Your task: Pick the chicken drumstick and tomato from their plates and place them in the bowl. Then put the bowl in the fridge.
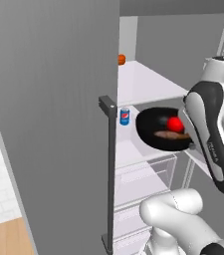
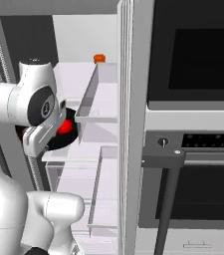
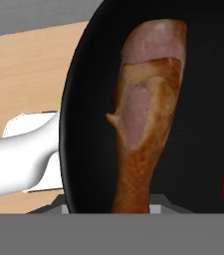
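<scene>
A: Though the fingertips themselves are hidden behind the forearm, the gripper (image 1: 192, 142) looks pinched onto the right rim of the black bowl (image 1: 151, 130), right of centre in the left base view.

B: So it's carrying the bowl?

A: Yes, held level in front of the open fridge (image 1: 148, 82), over a white shelf, near the blue can (image 1: 125, 116).

B: And the food?

A: Both inside. The tomato (image 1: 175, 124) sits toward the gripper side; the chicken drumstick (image 3: 146, 109) lies flat beside it.

B: Which way does the drumstick point?

A: In the hand view its long axis runs bottom to top, the thick pale end toward the upper edge.

B: How will it handle?

A: I judge the bowl stiff, glossy and slippery, so the rim grip suits it. The tomato may roll if tilted; keep it level.
</scene>
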### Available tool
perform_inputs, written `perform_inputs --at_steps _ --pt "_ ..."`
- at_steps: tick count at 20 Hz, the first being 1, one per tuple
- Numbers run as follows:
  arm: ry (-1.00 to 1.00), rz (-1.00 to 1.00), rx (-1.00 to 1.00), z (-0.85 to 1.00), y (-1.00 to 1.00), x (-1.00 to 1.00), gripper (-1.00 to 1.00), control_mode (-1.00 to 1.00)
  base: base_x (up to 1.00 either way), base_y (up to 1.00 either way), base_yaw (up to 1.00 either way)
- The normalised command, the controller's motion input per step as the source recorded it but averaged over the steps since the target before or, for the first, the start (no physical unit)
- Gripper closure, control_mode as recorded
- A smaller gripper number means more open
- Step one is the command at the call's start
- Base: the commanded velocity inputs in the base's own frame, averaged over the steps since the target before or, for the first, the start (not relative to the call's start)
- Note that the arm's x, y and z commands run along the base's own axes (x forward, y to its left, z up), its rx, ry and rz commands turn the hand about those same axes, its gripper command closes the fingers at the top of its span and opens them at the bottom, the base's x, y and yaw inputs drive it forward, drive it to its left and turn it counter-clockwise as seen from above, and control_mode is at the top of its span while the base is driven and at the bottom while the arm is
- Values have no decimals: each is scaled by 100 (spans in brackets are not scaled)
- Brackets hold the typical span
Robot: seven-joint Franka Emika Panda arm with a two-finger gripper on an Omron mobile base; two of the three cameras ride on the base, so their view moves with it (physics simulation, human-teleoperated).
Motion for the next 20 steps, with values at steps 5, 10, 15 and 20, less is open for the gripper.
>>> perform_inputs --at_steps 5,10,15,20 --pt "-28 0 0 30 0 -5 100 -100 0 0 0" --pt "-10 -1 0 58 0 48 100 -100 0 0 0" --pt "0 0 0 16 0 100 100 -100 0 0 0" --pt "0 0 0 2 0 87 100 -100 0 0 0"
